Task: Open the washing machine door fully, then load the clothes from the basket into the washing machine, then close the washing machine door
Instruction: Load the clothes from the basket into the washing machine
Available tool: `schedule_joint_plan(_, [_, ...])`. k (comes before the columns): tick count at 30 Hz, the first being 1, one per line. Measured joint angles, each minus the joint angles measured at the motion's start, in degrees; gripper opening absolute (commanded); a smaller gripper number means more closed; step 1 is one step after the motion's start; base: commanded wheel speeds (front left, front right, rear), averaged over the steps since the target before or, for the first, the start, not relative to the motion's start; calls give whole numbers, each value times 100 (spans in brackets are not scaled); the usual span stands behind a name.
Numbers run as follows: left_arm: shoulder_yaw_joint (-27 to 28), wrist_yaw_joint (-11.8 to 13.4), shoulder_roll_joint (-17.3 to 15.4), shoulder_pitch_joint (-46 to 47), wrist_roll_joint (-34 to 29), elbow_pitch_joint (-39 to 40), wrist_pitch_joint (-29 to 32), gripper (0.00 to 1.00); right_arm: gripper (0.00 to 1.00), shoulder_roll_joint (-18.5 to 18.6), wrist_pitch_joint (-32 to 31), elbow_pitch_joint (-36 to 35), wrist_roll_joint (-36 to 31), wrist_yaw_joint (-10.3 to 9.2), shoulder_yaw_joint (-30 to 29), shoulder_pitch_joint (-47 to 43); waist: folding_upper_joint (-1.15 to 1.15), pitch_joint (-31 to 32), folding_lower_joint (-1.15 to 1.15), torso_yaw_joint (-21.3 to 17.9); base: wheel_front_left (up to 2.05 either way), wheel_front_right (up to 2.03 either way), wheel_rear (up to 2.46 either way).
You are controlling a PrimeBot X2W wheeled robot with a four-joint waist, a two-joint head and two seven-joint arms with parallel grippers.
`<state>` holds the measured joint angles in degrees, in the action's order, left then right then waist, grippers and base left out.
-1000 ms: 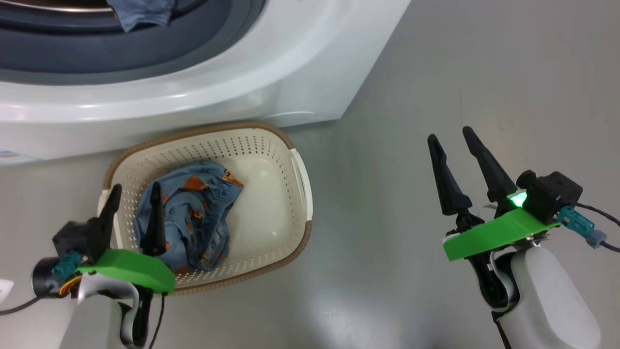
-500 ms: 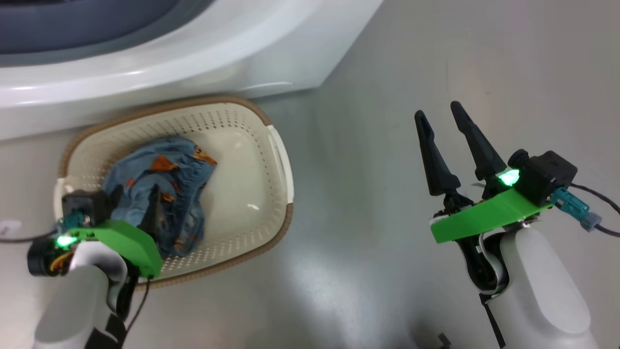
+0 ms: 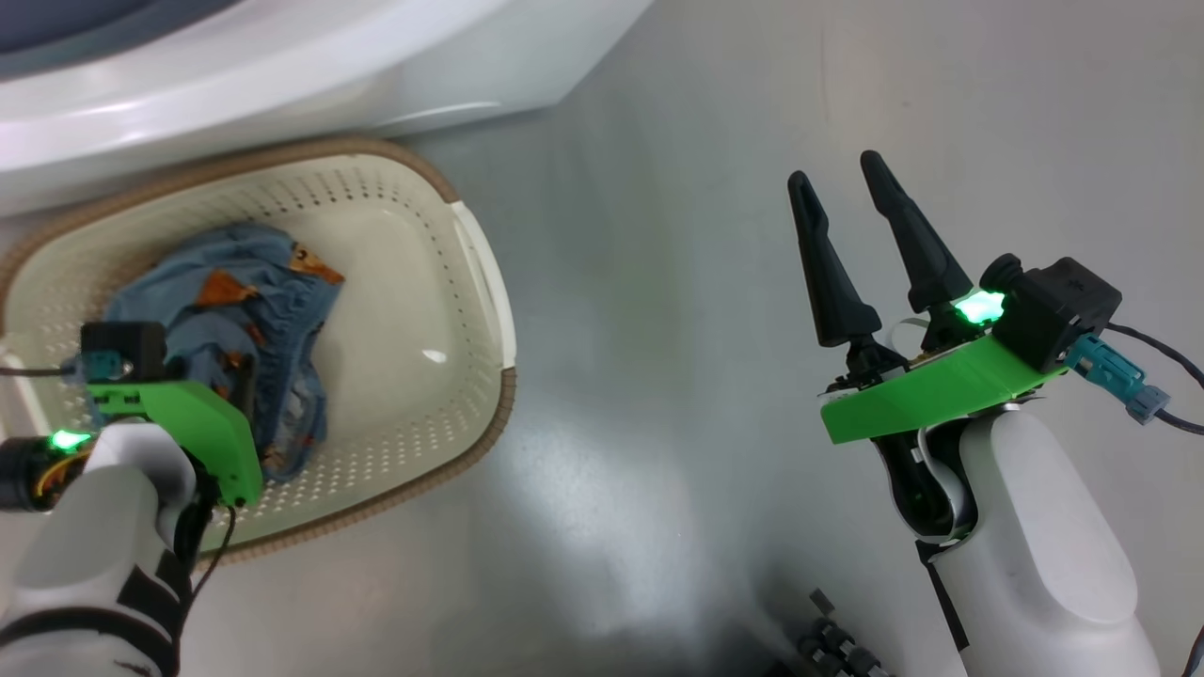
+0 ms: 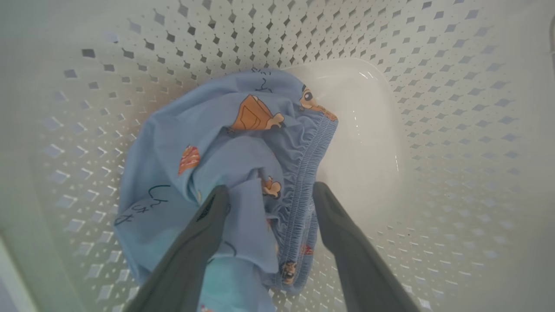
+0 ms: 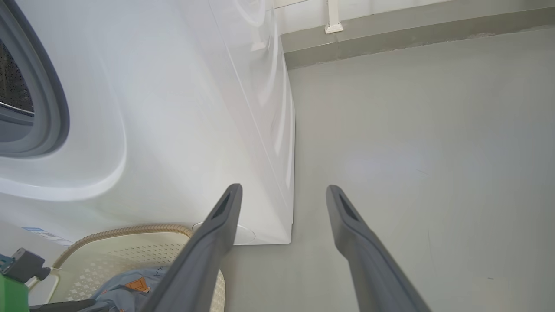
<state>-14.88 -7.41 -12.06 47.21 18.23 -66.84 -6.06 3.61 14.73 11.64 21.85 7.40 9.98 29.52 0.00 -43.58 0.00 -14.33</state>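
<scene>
The cream basket [image 3: 406, 218] stands on the floor against the front of the white washing machine [image 3: 282, 56]. A crumpled blue garment of the clothes [image 3: 235, 310] with orange figures lies in its left half. My left gripper [image 4: 269, 190] is open and lowered into the basket [image 4: 455, 86], its fingers astride a fold and the elastic band of the clothes [image 4: 217, 143]. My right gripper [image 3: 835, 171] hangs open and holding nothing over bare floor to the right. The right wrist view shows the machine's grey seal [image 5: 54, 108]. The door is out of view.
The washing machine's right corner [image 5: 288, 182] stands close ahead of my right gripper [image 5: 284, 188]. Grey floor [image 3: 658, 282] spreads right of the basket up to a wall skirting [image 5: 390, 39]. Dark parts of my base [image 3: 837, 649] show at the bottom edge.
The head camera has tilted down and turned, shifting the whole picture. My left gripper has dropped from the basket's near rim down onto the garment. The right gripper stays open.
</scene>
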Motion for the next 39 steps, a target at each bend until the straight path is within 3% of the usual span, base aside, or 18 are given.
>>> schedule_joint_plan(6, [-118,77,-55,374,3,-433,227,100,100,-7,0,-20,1,0,32,54,0,-227,0,-120,0,0,0])
schedule_joint_plan(16, [-444,995,-235,687,-398,-631,312,100,100,-29,0,-91,1,0,41,140,0,-497,0,-233,0,0,0])
schedule_joint_plan(25, [-469,1028,-247,835,-377,-664,54,100,100,-31,0,-110,10,0,43,140,0,-522,0,-215,0,0,0])
schedule_joint_plan(32, [-510,846,-247,830,-276,-716,978,100,100,-31,0,-110,16,0,51,141,0,-527,0,-250,0,0,0])
schedule_joint_plan(33, [-533,809,-246,827,-277,-722,1045,91,100,-31,0,-110,26,0,49,141,0,-522,0,-254,0,0,0])
schedule_joint_plan(34, [-549,808,-246,824,-277,-724,1099,49,100,-31,0,-109,36,0,49,141,0,-515,0,-256,0,0,0])
schedule_joint_plan(36, [-565,799,-245,821,-276,-726,1169,0,100,-32,0,-108,41,0,49,141,0,-501,0,-262,0,0,0])
schedule_joint_plan(39, [-611,762,-242,821,-276,-726,1140,0,100,-32,0,-108,42,0,51,141,0,-475,0,-268,0,0,0])
